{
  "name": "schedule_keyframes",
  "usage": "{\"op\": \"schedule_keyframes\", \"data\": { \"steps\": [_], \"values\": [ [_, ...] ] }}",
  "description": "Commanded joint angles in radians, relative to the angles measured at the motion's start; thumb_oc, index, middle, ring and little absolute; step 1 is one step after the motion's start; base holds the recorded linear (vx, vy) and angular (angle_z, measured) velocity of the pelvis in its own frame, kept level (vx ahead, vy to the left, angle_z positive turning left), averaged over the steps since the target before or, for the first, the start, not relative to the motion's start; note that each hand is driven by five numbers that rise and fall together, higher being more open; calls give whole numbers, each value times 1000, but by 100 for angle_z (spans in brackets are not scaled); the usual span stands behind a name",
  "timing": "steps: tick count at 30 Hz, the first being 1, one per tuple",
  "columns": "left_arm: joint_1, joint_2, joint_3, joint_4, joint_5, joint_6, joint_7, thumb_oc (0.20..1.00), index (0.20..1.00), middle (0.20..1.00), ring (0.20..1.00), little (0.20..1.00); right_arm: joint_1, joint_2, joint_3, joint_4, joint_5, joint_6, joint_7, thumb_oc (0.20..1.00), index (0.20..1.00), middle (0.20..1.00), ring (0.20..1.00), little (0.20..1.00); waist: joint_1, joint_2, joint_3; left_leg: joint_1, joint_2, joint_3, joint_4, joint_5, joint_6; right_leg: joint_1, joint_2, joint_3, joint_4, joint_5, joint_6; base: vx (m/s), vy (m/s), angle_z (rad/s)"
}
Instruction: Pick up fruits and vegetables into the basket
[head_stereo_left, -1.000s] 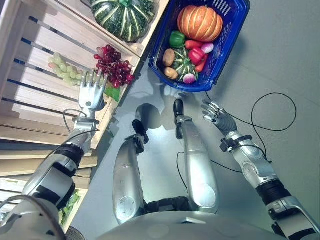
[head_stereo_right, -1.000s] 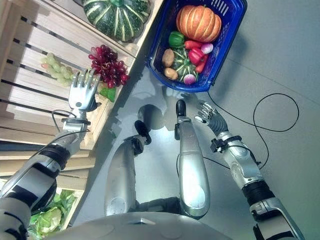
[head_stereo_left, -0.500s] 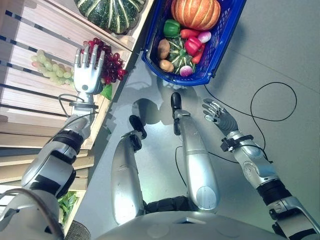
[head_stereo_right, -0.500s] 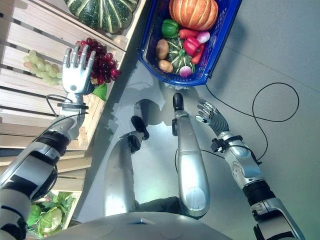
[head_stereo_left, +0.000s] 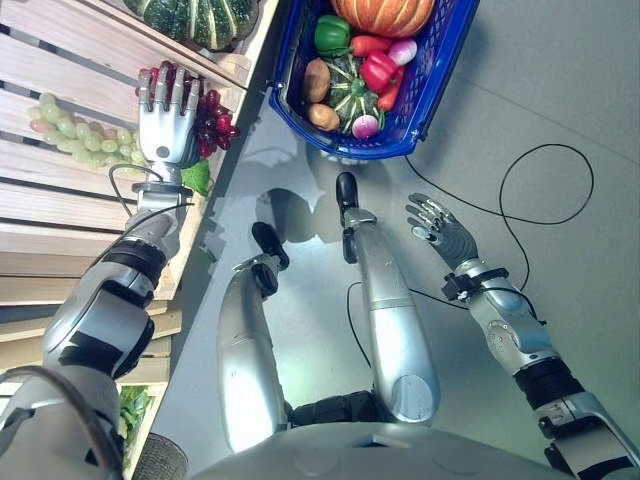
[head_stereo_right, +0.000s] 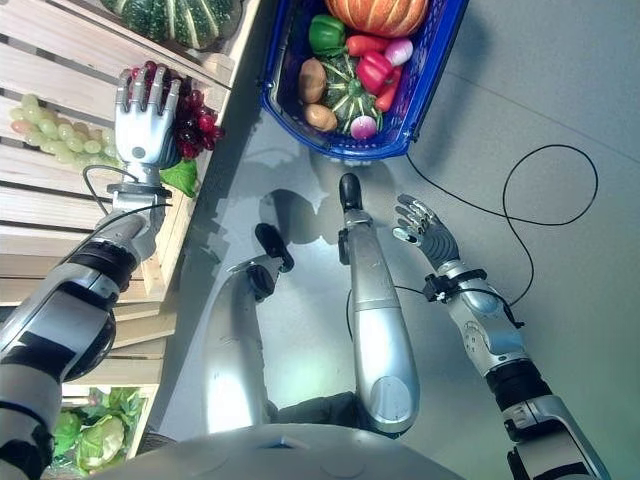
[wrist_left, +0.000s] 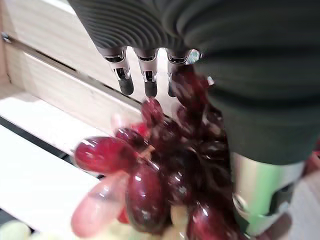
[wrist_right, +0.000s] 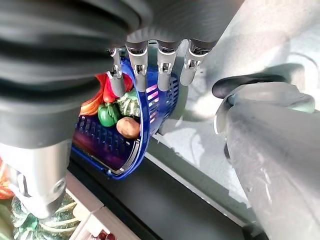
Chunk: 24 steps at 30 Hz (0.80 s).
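Bunch of dark red grapes (head_stereo_left: 208, 108) lies at the outer edge of the pale slatted wooden shelf (head_stereo_left: 70, 205), beside a bunch of pale green grapes (head_stereo_left: 62, 125) and well apart from the blue plastic basket (head_stereo_left: 433, 75) on the floor.

Handling, judged: light, lumpy, glossy and probably slippery; berries may hang loose on the stem. Best taken by wrapping fingers round the body of the cluster, not by pinching one berry.

Left hand (head_stereo_left: 166, 120): arm reaching up to the shelf, palm down over the red bunch, fingers extended and not yet closed round it.

Right hand (head_stereo_left: 437, 223): hovers over the floor, fingers relaxed, holding nothing.
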Motion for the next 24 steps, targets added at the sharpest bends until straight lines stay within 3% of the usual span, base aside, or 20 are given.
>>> {"op": "schedule_keyframes", "data": {
  "steps": [1, 7, 9, 11, 15, 20, 21, 22, 24],
  "values": [
    [6, 53, 16, 53, -85, 22, -39, 1000, 1000, 1000, 1000, 1000, 30, -20, 12, -71, 35, -47, 0, 1000, 1000, 1000, 1000, 1000, -19, -11, -31, -49, 1, 15, 2, -3, -2, 6, 36, 32, 68, -105, 86, -21, -12, -6],
    [35, 18, 17, 135, -291, 14, -265, 1000, 1000, 1000, 1000, 1000, 30, -11, 10, -66, 42, -36, 10, 1000, 1000, 1000, 1000, 1000, -25, -17, -31, -59, 2, 14, 6, -6, -4, -4, 38, 36, 65, -99, 90, 0, 0, 0],
    [42, 9, 17, 144, -326, 25, -309, 1000, 1000, 1000, 1000, 1000, 27, -10, 9, -67, 40, -28, 11, 1000, 1000, 1000, 1000, 1000, -25, -18, -31, -57, 0, 13, 4, -5, -3, -3, 39, 37, 62, -97, 90, 0, 0, 0],
    [60, -21, 20, 180, -382, 65, -441, 1000, 1000, 1000, 1000, 1000, 19, -9, 7, -73, 36, -8, 15, 1000, 1000, 1000, 1000, 1000, -31, -20, -31, -45, 1, 21, -8, -1, -4, 3, 38, 37, 53, -93, 93, -12, 35, -2],
    [75, -44, 39, 200, -361, 83, -410, 1000, 1000, 1000, 1000, 1000, 11, -7, 2, -84, 27, 10, 17, 1000, 1000, 1000, 1000, 1000, -34, -25, -31, -36, 3, 25, -15, 3, -5, 11, 39, 37, 42, -89, 94, -5, 10, -6],
    [53, -18, 23, 212, -343, 47, -352, 1000, 1000, 1000, 1000, 1000, 2, -16, 2, -103, 33, 24, 1, 1000, 1000, 1000, 1000, 1000, -35, -27, -31, -37, 4, 26, -18, 5, -9, 11, 38, 35, 40, -90, 90, -8, 16, -5],
    [49, -15, 18, 211, -316, 45, -345, 514, 514, 514, 514, 514, 4, -18, 3, -106, 34, 24, -1, 1000, 1000, 1000, 1000, 1000, -36, -27, -31, -37, 5, 27, -17, 6, -8, 9, 38, 36, 42, -91, 89, 2, 16, -3],
    [44, -11, 11, 212, -308, 42, -338, 200, 200, 200, 200, 200, 4, -20, 6, -105, 36, 20, -2, 1000, 1000, 1000, 1000, 1000, -37, -27, -31, -37, 5, 28, -17, 6, -8, 8, 39, 37, 42, -92, 88, 0, 0, 0],
    [42, -4, 6, 208, -290, 24, -340, 200, 200, 200, 200, 200, 8, -21, 5, -103, 39, 14, 2, 1000, 1000, 1000, 1000, 1000, -38, -26, -31, -34, 4, 29, -20, 5, -8, 10, 39, 39, 38, -91, 87, 0, 0, 0]
  ]
}}
